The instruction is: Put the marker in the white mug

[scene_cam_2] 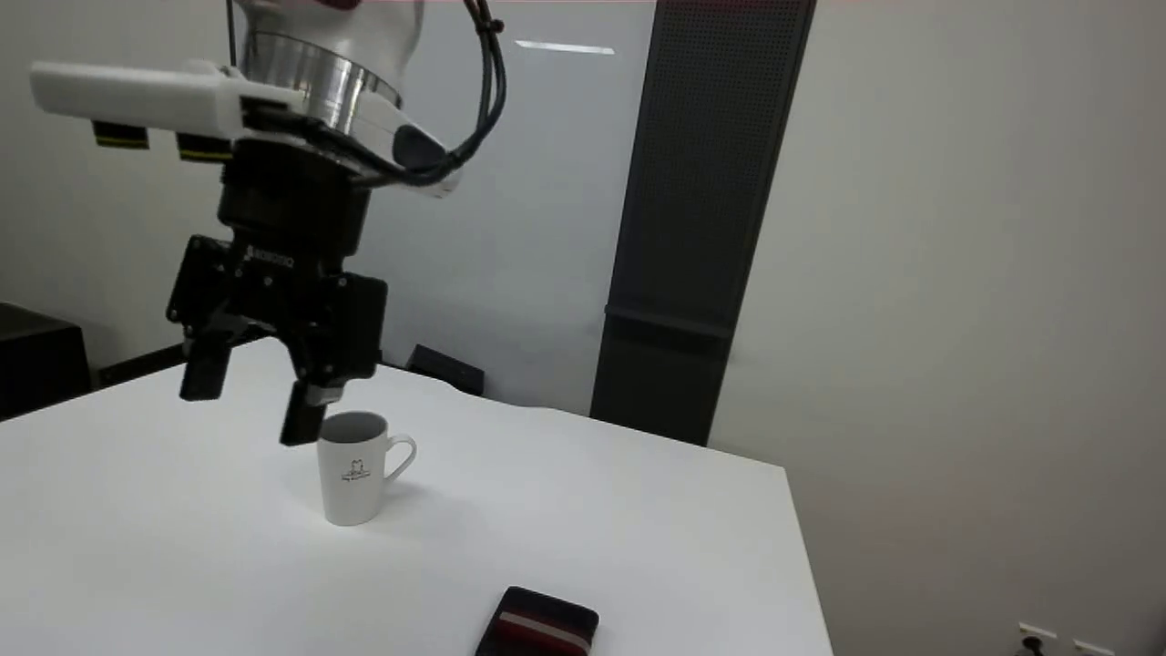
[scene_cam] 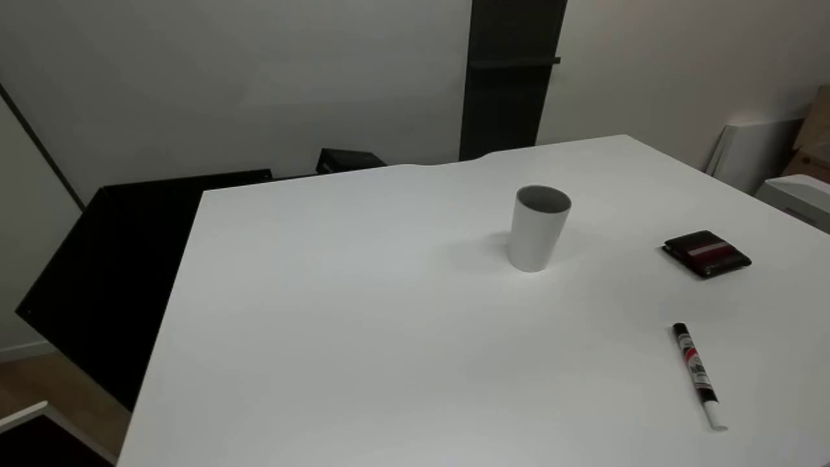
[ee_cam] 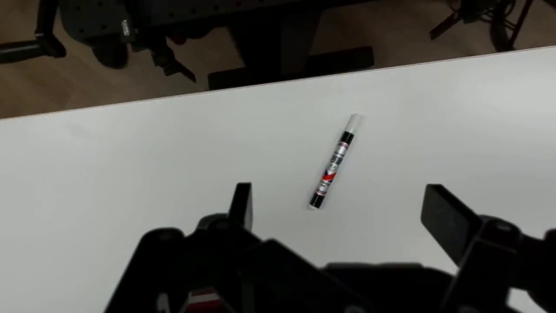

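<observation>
The claw (ee_cam: 339, 202) gapes wide and empty, with table (ee_cam: 260, 139) to spare between marker (ee_cam: 332, 167) and edge (ee_cam: 391, 69)

Both exterior views are looking down across the table (scene_cam: 337, 324) toward the wall (scene_cam_2: 956, 273), sharing mug (scene_cam_2: 349, 497) and wallet (scene_cam: 708, 253); wrist view is facing steeply down, close behind the hand (ee_cam: 339, 198).

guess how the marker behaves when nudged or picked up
The marker may roll when nudged, as it looks round and lies on a flat tabletop. It is probably light, being slim. Its straight shape suggests it should stay stiff when lifted.
</observation>
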`<state>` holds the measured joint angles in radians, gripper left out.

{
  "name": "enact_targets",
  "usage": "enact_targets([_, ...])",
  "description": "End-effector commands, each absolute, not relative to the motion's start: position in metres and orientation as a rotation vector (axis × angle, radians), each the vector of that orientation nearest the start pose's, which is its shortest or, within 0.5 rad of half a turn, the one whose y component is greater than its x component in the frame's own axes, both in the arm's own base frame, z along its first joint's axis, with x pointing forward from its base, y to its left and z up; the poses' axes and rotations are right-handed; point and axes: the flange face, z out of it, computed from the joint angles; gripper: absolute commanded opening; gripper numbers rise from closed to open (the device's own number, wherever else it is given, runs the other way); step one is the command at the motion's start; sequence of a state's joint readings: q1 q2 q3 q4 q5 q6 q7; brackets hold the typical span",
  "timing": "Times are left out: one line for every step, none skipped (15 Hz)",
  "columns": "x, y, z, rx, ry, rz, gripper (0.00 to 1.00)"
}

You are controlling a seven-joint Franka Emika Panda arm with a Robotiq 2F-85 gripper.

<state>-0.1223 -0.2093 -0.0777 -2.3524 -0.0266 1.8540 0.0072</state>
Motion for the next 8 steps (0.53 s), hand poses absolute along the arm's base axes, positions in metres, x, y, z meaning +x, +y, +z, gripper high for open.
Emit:
enact_targets([0.423, -0.055, 0.387, -3.009, 0.574, 0.477, 1.0])
enact_targets([0.421, -0.046, 0.385, -3.002, 0.648, 0.464, 1.0])
enact_targets([0.419, -0.037, 0.382, -3.006, 0.72, 0.417, 1.0])
enact_targets([0.419, -0.027, 0.379, -3.007, 0.776, 0.368, 1.0])
enact_targets([0.419, -0.018, 0.377, -3.007, 0.836, 0.323, 1.0])
enact_targets([0.419, -0.008, 0.374, -3.002, 0.89, 0.268, 1.0])
enact_targets([0.419, 0.002, 0.371, -2.994, 0.928, 0.219, 1.0])
enact_targets([0.419, 0.012, 0.368, -2.982, 0.949, 0.183, 1.0])
